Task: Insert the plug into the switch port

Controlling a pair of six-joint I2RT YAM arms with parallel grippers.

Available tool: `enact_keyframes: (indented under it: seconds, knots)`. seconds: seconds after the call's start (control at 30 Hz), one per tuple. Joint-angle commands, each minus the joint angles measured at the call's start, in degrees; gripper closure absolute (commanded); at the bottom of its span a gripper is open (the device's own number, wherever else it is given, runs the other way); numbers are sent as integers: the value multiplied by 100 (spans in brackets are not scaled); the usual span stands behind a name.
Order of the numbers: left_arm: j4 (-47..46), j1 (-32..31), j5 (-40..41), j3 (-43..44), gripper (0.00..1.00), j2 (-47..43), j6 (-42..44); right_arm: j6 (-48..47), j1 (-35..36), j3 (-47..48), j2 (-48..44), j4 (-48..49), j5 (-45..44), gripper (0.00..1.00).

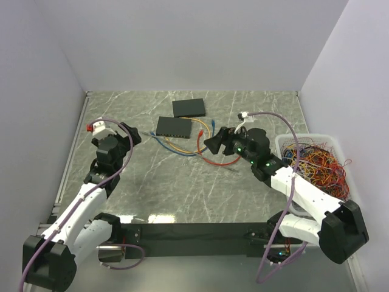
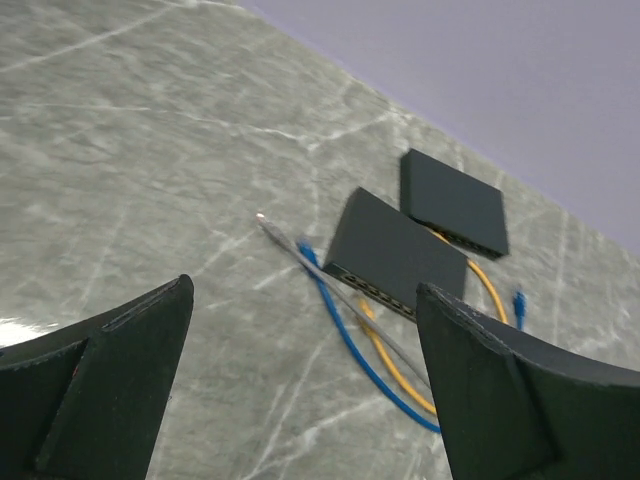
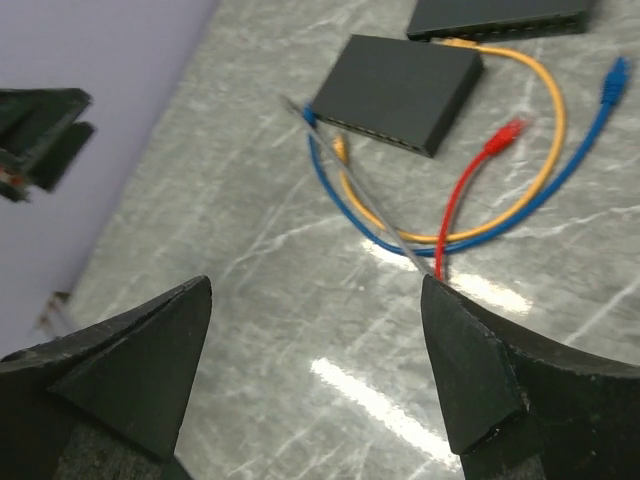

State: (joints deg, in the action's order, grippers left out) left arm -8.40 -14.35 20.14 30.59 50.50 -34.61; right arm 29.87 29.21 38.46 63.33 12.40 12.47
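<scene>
While left gripper (image 2: 305, 290) and right gripper (image 3: 317, 285) gape wide (nothing held), bin (image 1: 307, 135) holds tangled cables (image 1: 316, 161).

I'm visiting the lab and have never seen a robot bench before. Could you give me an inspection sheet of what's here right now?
Surface: grey marbled table, glossy.
Job's things: near switch and far switch, both black and flat on the table; no plug is held.
Clutter: white bin of tangled wires at the right edge.
Grippers: left gripper and right gripper are both open, empty and above the table.
Cables: blue cable, orange cable, red cable and grey cable lie loose by the switches.
Surroundings: plain pale walls; nothing else seen.
</scene>
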Motion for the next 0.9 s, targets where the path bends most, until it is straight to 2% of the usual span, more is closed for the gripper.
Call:
enact_keyframes:
  seconds: [0.0,0.13,0.27,0.33,0.37,0.5,0.6,0.73,0.87]
  knots:
    - [251,-15,875,140,1,-14,-107,-481,225,530,109,-633,-1027,9]
    - [156,-15,1334,-114,1,-66,15,-859,418,400,83,-380,-825,10]
    - [-371,-7,853,-448,1,-347,209,-1131,726,487,206,-299,-903,10]
    - [-495,-6,842,-659,1,-488,191,-1281,989,785,398,-501,-1184,10]
    - [-443,-6,982,-686,1,-506,157,-1377,1077,908,478,-772,-1638,9]
    - [206,-6,1106,-327,1,-357,8,-1537,1411,1426,900,-1178,-2380,11]
    - [410,-6,801,-290,1,-216,-221,-1519,1447,1769,1321,-1336,-2311,20]
    - [199,-6,500,-475,1,-111,-493,-1510,1500,2367,2198,-1557,-2231,24]
    - [111,11,640,-563,1,21,-599,-1572,1526,3052,2990,-1872,-2354,25]
